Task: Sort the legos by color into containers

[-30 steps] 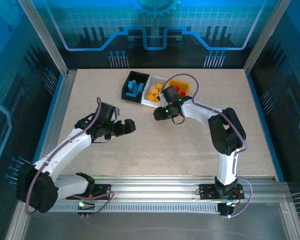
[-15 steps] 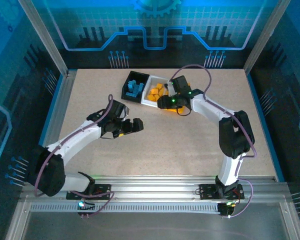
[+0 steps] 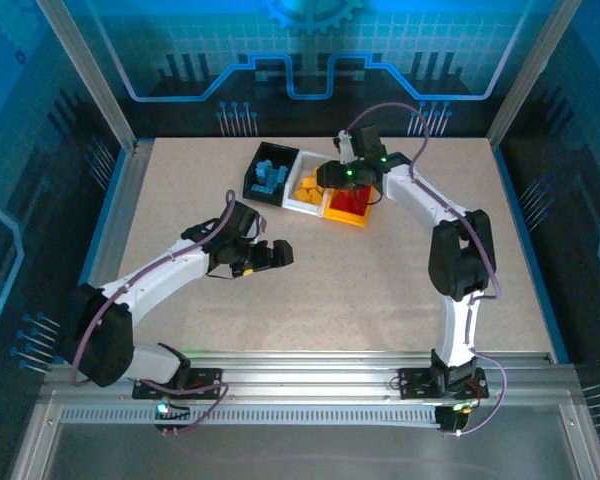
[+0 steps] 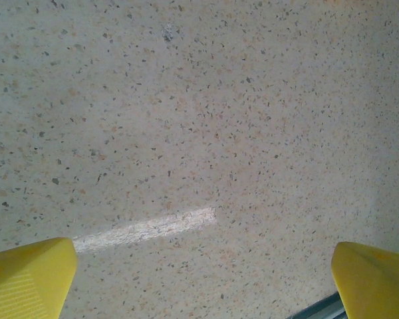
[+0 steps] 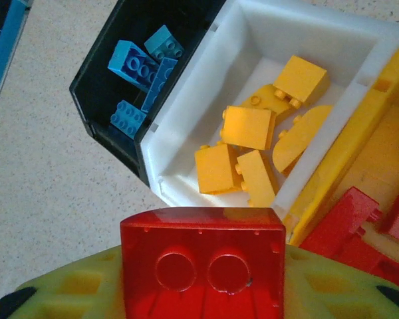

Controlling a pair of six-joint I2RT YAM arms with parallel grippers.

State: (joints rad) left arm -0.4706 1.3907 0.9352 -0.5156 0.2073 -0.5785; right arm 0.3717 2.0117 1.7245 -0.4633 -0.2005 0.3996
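Speckled beige table (image 3: pixel 360 290), bearing near its far edge a row of three joined containers (image 3: pixel 302 207), black bin (image 5: pixel 130 26), white bin (image 5: pixel 186 100) and orange-yellow bin (image 5: pixel 346 139) touching side by side, and marked elsewhere by a pale scuff streak (image 4: pixel 146 226).

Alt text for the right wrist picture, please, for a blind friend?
The right gripper holds a red brick above three bins: blue bricks in the black bin, orange-yellow bricks in the white bin, red bricks in the orange-yellow bin.

Legos (image 5: pixel 248 126) inside row of containers (image 5: pixel 186 100)
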